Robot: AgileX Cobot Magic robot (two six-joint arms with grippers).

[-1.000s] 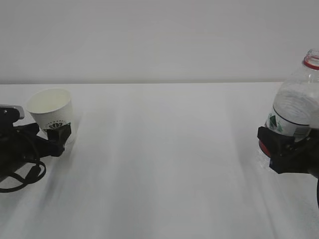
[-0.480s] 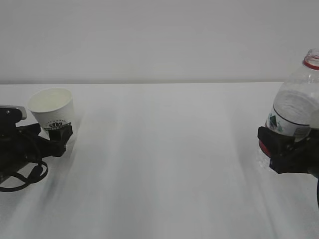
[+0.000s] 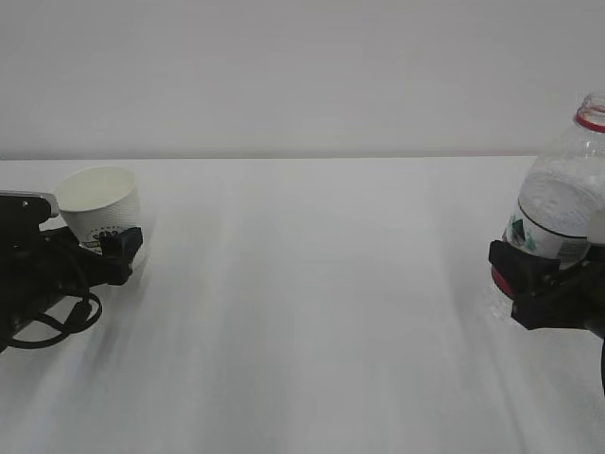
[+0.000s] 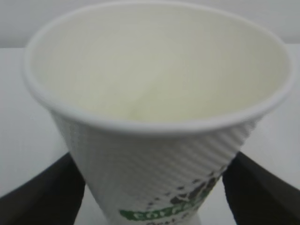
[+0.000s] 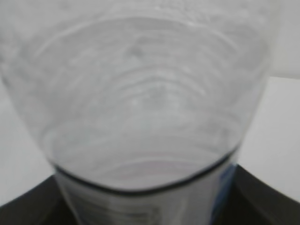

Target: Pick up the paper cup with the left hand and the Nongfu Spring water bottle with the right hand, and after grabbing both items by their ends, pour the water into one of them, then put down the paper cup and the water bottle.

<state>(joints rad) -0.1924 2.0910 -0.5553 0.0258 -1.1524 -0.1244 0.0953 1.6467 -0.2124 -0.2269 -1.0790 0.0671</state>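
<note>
The white paper cup [image 3: 95, 200], with a green logo, stands close to upright at the far left. My left gripper [image 3: 106, 242] is open around its lower part, with one black finger [image 3: 123, 248] in front of it. In the left wrist view the cup [image 4: 154, 154] fills the frame, and both black jaws of my left gripper [image 4: 152, 187] meet its ribbed wall. Its inside looks faintly yellowish low down, and no water level shows. At the right edge, my right gripper [image 3: 544, 274] is shut on the Nongfu Spring water bottle [image 3: 562, 208], which is uncapped and leans slightly. The bottle [image 5: 140, 93] looms blurred between the jaws of my right gripper [image 5: 147, 201].
The white table [image 3: 312, 284] spreads between the two arms, with a plain pale wall behind it. A loop of black cable [image 3: 57, 322] lies beside the left arm.
The cup is still nearly upright, and the left arm has shifted a little to the right. The right gripper and the bottle have not moved.
</note>
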